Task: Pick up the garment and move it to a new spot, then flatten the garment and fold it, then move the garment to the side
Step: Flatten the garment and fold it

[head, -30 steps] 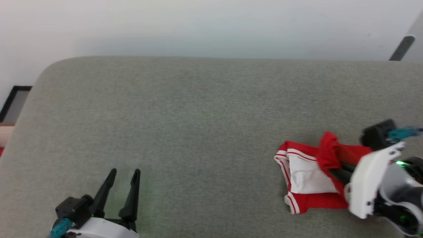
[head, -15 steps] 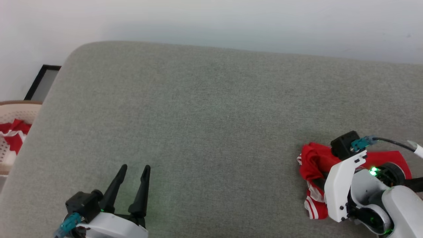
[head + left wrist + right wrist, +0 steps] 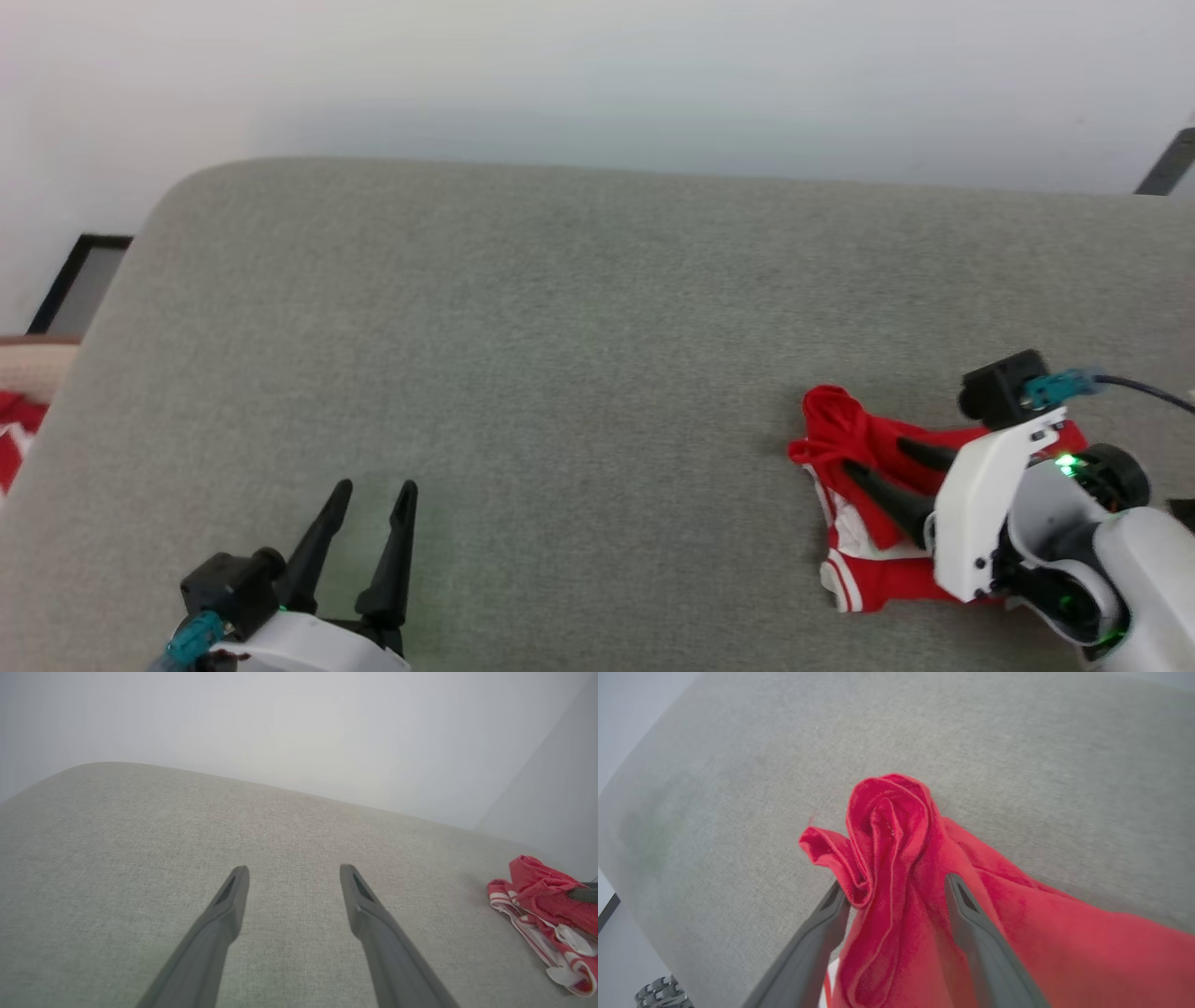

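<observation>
The garment (image 3: 840,422) lies crumpled at the right of the grey padded surface (image 3: 560,327), red with white and striped trim showing at its near edge. My right gripper (image 3: 873,455) stands open over it, its two dark fingers spread on either side of a raised red fold. In the right wrist view that bunched fold of the garment (image 3: 887,812) rises between and just beyond my right gripper (image 3: 895,882). My left gripper (image 3: 375,485) rests open at the lower left, far from the cloth, with nothing between its fingers. The left wrist view shows my left gripper (image 3: 293,869) and the garment (image 3: 537,884) at the far right.
A beige basket's rim (image 3: 37,357) with red-and-white cloth (image 3: 14,420) sits off the surface's left edge, beside a black frame (image 3: 79,280) on the floor. A pale wall runs behind the surface.
My right gripper has opened and let go of the red fold that it held. The garment now lies slack under it. The head camera has shifted; my left gripper has kept still.
</observation>
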You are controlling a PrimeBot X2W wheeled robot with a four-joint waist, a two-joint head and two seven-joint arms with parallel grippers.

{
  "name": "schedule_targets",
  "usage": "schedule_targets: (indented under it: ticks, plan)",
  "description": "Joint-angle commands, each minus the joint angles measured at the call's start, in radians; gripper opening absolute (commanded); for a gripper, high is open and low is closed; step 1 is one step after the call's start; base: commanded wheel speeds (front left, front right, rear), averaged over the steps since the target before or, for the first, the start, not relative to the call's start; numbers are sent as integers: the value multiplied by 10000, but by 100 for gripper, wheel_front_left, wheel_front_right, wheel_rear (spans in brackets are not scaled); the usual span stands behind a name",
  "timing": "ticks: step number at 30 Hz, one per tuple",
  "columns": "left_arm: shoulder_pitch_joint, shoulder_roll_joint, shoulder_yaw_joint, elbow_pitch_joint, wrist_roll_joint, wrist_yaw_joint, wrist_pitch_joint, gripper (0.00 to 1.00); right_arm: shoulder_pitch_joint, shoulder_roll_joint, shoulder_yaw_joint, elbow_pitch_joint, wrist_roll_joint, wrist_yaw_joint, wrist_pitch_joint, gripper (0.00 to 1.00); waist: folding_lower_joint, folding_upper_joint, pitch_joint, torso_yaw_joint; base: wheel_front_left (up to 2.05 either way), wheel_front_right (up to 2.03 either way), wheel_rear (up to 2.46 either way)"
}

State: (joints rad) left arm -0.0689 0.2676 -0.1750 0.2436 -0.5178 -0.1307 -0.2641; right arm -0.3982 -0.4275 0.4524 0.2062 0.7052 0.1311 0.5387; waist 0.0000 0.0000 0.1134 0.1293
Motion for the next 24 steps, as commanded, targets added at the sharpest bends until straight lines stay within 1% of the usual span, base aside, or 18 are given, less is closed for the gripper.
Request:
schedule_targets:
  ticks: [1, 6, 9, 13, 16, 20, 24]
  plan:
    - [103, 39, -8, 23, 9, 2, 8, 100, -84, -123, -79, -39, 136, -8, -192, 100, 0, 0, -271, -317, 0, 0, 0]
    - [158, 19, -123, 107, -56, 2, 7, 100, -24, -592, -216, 47, 475, -8, -1086, 100, 0, 0, -535, -683, 0, 0, 0]
    - [198, -1, -188, 194, -109, 2, 7, 100, 122, -816, -330, 403, 581, -8, -1762, 100, 0, 0, -699, -885, 0, 0, 0]
    - [292, -12, -246, 365, -156, 2, 7, 100, 280, -963, -417, 1012, 527, -8, -2935, 100, 0, 0, -940, -1093, 0, 0, 0]
    - [334, 60, -247, 593, -212, 2, 8, 100, 324, -1089, -384, 1550, 68, -8, -3966, 100, 0, 0, -1125, -1251, 0, 0, 0]
    - [367, 159, -9, 785, -199, 2, 7, 100, 377, -712, -851, 2375, -486, -8, -5318, 100, 0, 0, -1312, -1466, 0, 0, 0]
    - [588, 111, 553, 689, -23, 2, 7, 100, 515, -283, -1385, 2957, -1128, -8, -6458, 100, 0, 0, -1499, -1659, 0, 0, 0]
